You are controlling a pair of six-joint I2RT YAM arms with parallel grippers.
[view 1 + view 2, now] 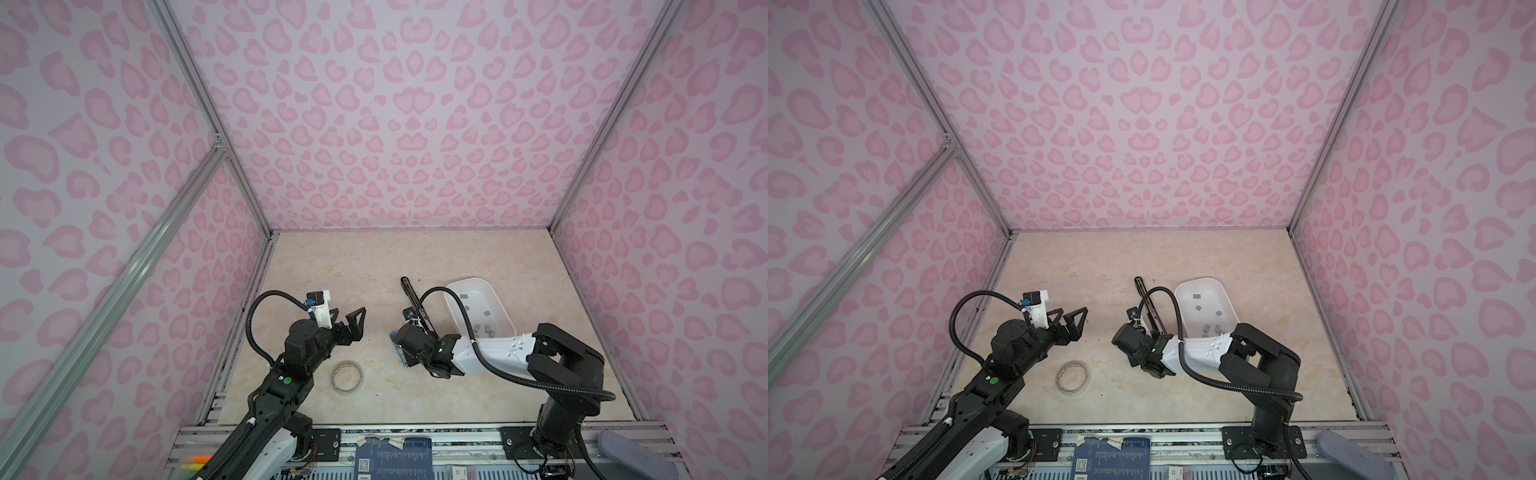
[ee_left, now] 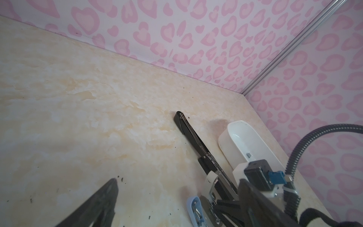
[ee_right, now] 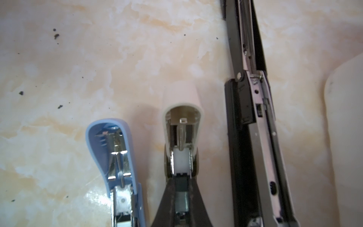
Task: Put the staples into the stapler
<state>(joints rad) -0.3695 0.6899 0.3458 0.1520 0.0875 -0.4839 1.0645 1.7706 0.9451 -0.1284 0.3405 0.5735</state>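
The right pincer [image 3: 181, 177] pinches staples [image 3: 181, 202] over the white stapler [image 3: 182, 110], while the left pincer [image 1: 351, 311], spread wide, hovers near the counter's [image 1: 332, 266] left edge.

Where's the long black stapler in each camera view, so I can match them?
Both top views: long black stapler, near the centre, left of the white tray.
Left wrist: lying along the tray's wall.
Right wrist: between the cream stapler and the tray.
Shared landmark: the white tray.
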